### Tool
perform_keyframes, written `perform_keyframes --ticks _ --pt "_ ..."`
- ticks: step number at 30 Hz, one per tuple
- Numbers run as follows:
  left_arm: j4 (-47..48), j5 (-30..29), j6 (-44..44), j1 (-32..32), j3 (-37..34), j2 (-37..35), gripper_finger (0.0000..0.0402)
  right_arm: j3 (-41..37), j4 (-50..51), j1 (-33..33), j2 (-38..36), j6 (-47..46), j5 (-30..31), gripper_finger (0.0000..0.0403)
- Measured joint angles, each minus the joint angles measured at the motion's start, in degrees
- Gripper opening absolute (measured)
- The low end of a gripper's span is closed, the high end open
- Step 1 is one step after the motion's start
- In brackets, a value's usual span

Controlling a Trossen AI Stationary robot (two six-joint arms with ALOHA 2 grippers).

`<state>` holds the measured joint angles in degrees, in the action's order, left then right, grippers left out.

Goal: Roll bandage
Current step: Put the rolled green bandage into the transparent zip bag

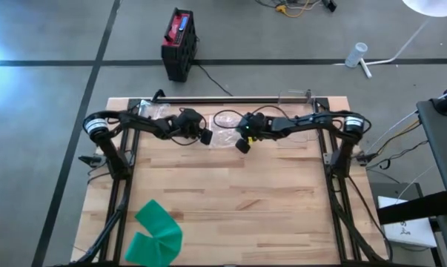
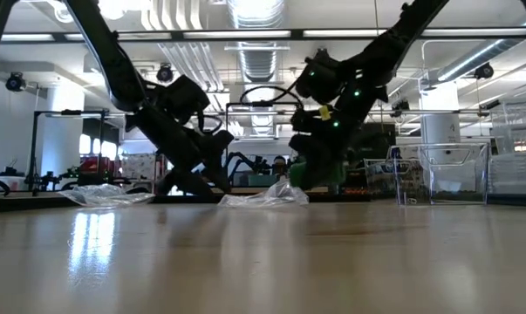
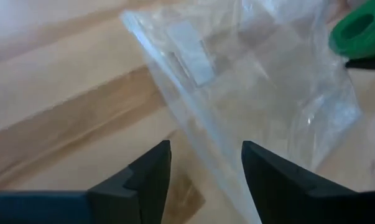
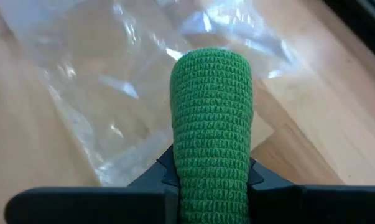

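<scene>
Bandage roll, green and tightly wound, is clamped between the fingers of the right end effector in the right wrist view, standing out over a crumpled clear plastic bag that lies flat on the wooden tabletop; nothing can be seen inside the bag. In the high view, the bag lies near the tabletop's far edge, with the left end effector just beside it on one side and the right end effector just beside it on the other, both arms reaching inward toward it. Well apart from the bag, at the near left corner, a loose strip of green bandage lies folded over itself. A dark battery-like box sits on the floor beyond the tabletop. In the low view, the bag sits crumpled between the two lowered arms, and a clear plastic box stands well off to its right. In the left wrist view, the left end effector hangs half open over the bag's edge, gripping nothing, and the green roll shows beyond the bag.
</scene>
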<state>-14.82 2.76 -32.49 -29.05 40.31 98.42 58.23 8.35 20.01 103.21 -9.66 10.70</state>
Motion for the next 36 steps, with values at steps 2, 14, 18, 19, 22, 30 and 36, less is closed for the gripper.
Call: perform_keyframes --ticks 2,14,18,19,22,30,36 --pt "-0.5 0.4 0.4 0.1 1.0 1.3 0.0185 2.4 2.1 0.0 2.4 1.8 -1.9 0.005" --pt "-0.4 4.3 8.7 0.6 3.1 1.5 0.0159 10.1 5.2 -1.3 7.7 5.2 -10.0 0.0051" --pt "-0.7 7.7 13.4 1.1 3.1 1.1 0.0072 9.1 5.6 -2.5 2.7 6.8 -11.4 0.0051" --pt "-0.9 7.7 14.0 1.2 3.2 1.1 0.0041 8.9 5.6 -2.8 0.6 7.3 -11.6 0.0051" --pt "-0.9 7.3 15.0 1.4 3.2 1.0 0.0012 8.7 8.0 -3.7 -6.3 8.9 -11.1 0.0051" --pt "0.0 10.3 35.9 3.6 3.1 -5.8 0.0001 6.3 8.7 -7.1 -26.9 14.7 -9.7 0.0051" --pt "7.5 19.3 58.0 9.3 6.1 -18.8 0.0001 -3.2 -13.1 -10.0 -35.7 12.0 -18.0 0.005"
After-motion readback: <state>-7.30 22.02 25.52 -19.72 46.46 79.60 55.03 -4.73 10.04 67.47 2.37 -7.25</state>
